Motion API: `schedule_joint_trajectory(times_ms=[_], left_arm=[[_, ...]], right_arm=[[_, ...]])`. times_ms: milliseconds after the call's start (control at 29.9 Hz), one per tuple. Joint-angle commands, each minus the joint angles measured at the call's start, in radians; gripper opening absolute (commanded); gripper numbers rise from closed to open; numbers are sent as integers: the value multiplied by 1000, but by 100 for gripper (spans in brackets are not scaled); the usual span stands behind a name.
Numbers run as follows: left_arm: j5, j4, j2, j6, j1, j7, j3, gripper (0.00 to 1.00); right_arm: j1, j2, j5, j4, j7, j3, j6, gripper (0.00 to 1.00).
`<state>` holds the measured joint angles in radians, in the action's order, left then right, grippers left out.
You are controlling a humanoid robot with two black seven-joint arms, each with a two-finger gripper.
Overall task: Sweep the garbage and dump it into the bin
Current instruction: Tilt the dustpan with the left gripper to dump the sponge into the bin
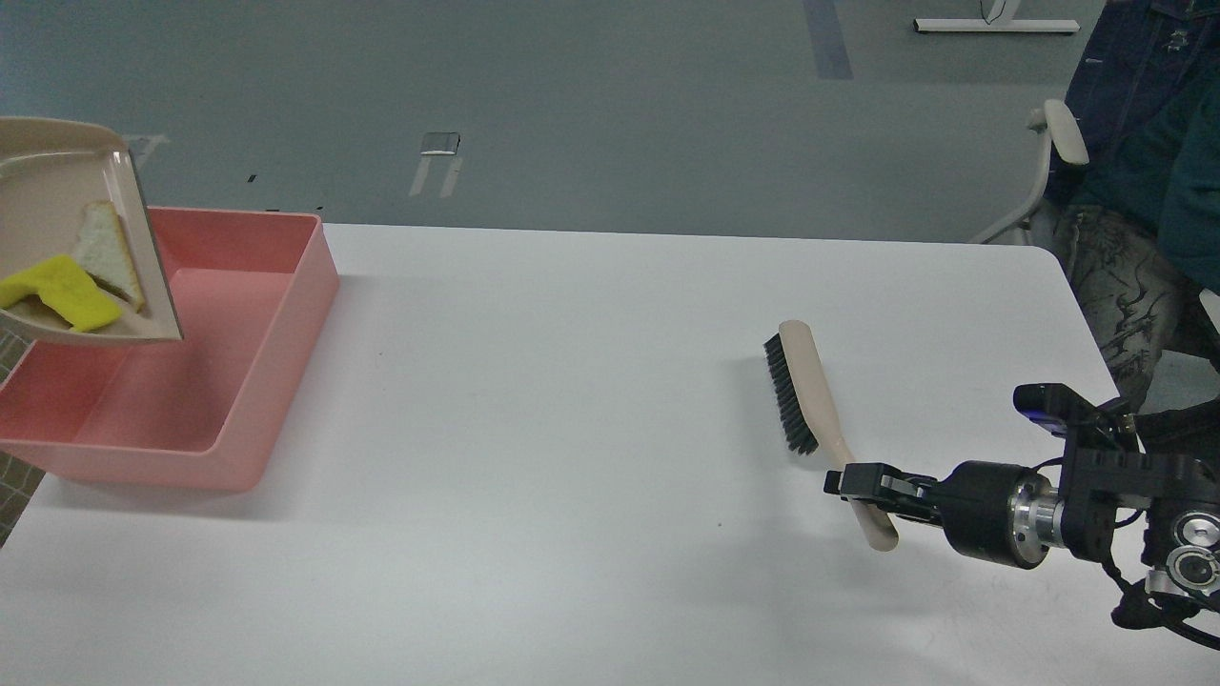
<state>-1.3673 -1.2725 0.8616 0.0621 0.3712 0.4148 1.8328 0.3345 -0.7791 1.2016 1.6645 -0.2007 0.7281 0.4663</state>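
A beige dustpan (57, 181) hangs tilted over the left part of the salmon-pink bin (267, 381) at the table's left edge. In the pan lie the yellow sponge chunk (62, 291) and the pale bread slice (103, 252), both low against its lip. The pan's handle and my left gripper are out of view past the left edge. My right gripper (863, 484) is shut on the handle of a beige brush (810, 391) with black bristles, held at the table's right.
The white table (572, 429) is bare apart from the bin and the brush. A seated person in dark clothes (1153, 143) and a white chair (1048, 162) are at the far right beyond the table's corner.
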Motion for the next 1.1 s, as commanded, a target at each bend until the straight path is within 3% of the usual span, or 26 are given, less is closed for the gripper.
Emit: schedule_joint_trajectory(times_ms=[0, 301, 802, 869, 970, 1070], left_arm=[[-90, -13, 2, 38, 0, 16, -3, 0], [-211, -125, 77, 74, 3, 27, -3, 0], [-169, -151, 129, 78, -27, 12, 6, 0], [-104, -174, 134, 67, -57, -2, -6, 0], [-26, -206, 132, -20, -100, -39, -6, 0], [80, -266, 103, -162, -187, -129, -6, 0]], right_arm=[[0, 1, 1, 0, 0, 2, 0, 0], [3, 12, 1, 1, 0, 2, 0, 0], [3, 6, 1, 12, 0, 1, 2, 0], [3, 4, 1, 12, 0, 1, 2, 0], [3, 6, 1, 9, 0, 1, 2, 0], [1, 0, 1, 11, 0, 1, 3, 0]])
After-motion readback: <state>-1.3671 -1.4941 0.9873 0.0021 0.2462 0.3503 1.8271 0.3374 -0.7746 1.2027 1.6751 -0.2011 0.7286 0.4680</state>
